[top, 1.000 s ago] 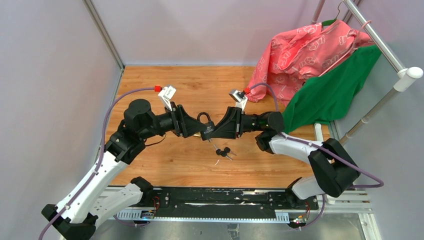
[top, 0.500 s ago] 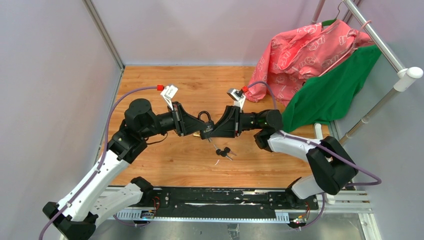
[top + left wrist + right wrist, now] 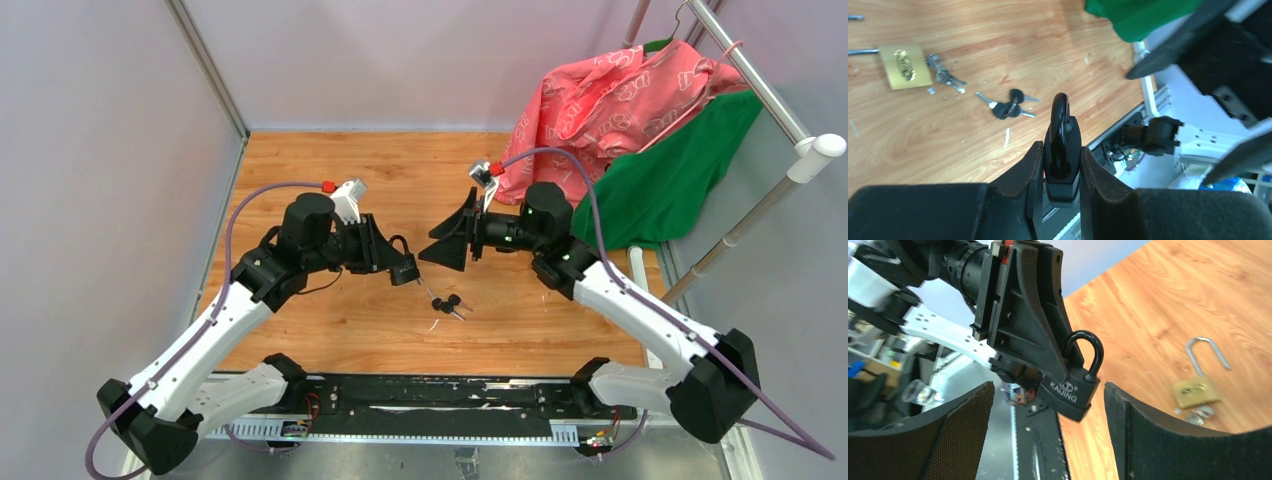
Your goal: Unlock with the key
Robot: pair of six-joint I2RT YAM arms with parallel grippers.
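A black padlock point(image 3: 1062, 131) with its shackle closed sits upright between the pads of my left gripper point(image 3: 1060, 150), which is shut on its body. It hangs above the wooden table point(image 3: 330, 170). In the right wrist view the same padlock point(image 3: 1073, 390) hangs from the left gripper point(image 3: 1023, 325), a short way in front of my right gripper point(image 3: 1048, 387). The right gripper's jaws stand wide apart and hold nothing. From above, the left gripper point(image 3: 395, 262) and the right gripper point(image 3: 432, 245) face each other with a small gap. A bunch of black-headed keys point(image 3: 447, 304) point(image 3: 1010, 107) lies on the table below them.
A brass padlock point(image 3: 1195, 390) point(image 3: 905, 67) with its shackle open lies on the wood, with small keys beside it. Pink cloth point(image 3: 610, 95) and green cloth point(image 3: 670, 180) hang from a rack at the back right. A black rail point(image 3: 440, 395) runs along the near edge.
My right gripper has let go of the black padlock and opened wide. The left gripper has closed on the padlock and now holds it alone, slightly further left.
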